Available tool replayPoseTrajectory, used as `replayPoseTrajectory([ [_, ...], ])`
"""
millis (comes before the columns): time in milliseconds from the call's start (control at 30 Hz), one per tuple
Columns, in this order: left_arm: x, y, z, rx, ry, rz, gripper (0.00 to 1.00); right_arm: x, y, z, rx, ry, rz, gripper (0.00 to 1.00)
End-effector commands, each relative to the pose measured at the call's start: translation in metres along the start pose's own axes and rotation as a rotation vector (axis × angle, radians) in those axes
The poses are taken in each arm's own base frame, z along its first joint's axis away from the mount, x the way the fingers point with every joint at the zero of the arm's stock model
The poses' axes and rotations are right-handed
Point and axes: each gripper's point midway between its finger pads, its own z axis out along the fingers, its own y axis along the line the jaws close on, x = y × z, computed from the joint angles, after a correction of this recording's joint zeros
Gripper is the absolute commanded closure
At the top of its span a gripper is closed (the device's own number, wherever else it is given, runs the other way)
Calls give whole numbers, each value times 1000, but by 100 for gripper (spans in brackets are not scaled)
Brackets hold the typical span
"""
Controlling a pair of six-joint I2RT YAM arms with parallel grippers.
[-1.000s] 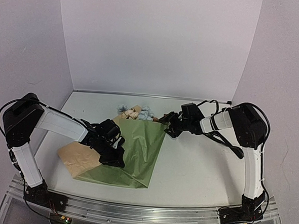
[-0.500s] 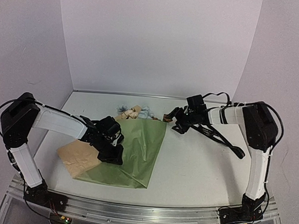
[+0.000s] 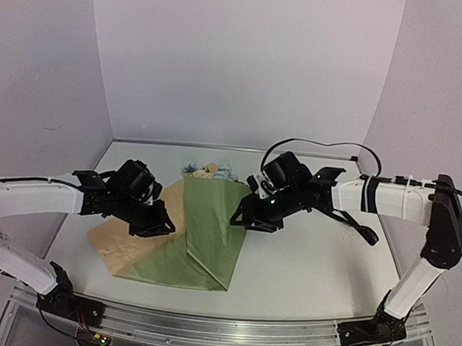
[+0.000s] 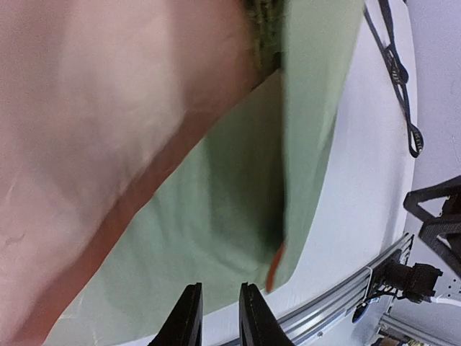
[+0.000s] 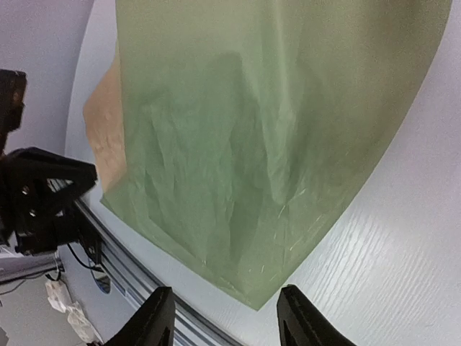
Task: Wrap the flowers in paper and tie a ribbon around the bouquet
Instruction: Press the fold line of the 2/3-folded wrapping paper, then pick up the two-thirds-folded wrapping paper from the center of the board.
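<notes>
- Paper [image 3: 212,231]: spread on the white surface [image 3: 304,264] between the two arms. Olive side up over most of it, left part turned tan side up. Crinkled, with a long fold running near to far through the green.
- Flowers [image 3: 205,170]: at the paper's far edge, pale blue and cream heads poking out past it. Stems mostly hidden by the sheet.
- Ribbon [image 3: 359,228]: narrow, black, lying on the surface well to the right of the paper, near the right arm's forearm. Lettering too small to tell.
- Left gripper [image 3: 160,226]: over the tan part, tips pointed toward the green. From its own camera, fingers [image 4: 189,321] parted by only a narrow gap, jaws empty, with the green sheet and its fold seen beyond.
- Right gripper [image 3: 242,219]: reaching in from the right, at the paper's right edge about midway along. Cannot tell from above whether touching the sheet. From its own camera, fingers [image 5: 153,317] well apart, jaws empty, looking down on the green sheet, its near right corner and bare surface.
- Paper not yet wrapped into a cone, ribbon not tied.
</notes>
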Motion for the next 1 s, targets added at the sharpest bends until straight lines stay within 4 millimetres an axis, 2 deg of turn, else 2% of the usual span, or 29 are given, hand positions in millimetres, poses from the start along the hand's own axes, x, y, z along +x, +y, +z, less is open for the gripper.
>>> replayPoseTrajectory([
  [0, 30, 50, -24, -87, -14, -223, 79, 39, 7, 25, 70, 117, -146, 54],
  [100, 49, 71, -32, -106, -3, -296, 79, 52, 23, 41, 61, 160, -192, 59],
  [233, 69, 94, -40, -125, -2, -386, 79, 70, 39, 53, 75, 202, -258, 60],
  [467, 93, 123, -46, -174, 6, -511, 77, 74, 49, 79, 87, 220, -263, 61],
  [733, 96, 128, -34, -180, 4, -562, 71, 74, 58, 111, 83, 246, -225, 63],
  [967, 98, 137, -28, -209, -14, -596, 69, 82, 44, 130, 120, 274, -195, 64],
])
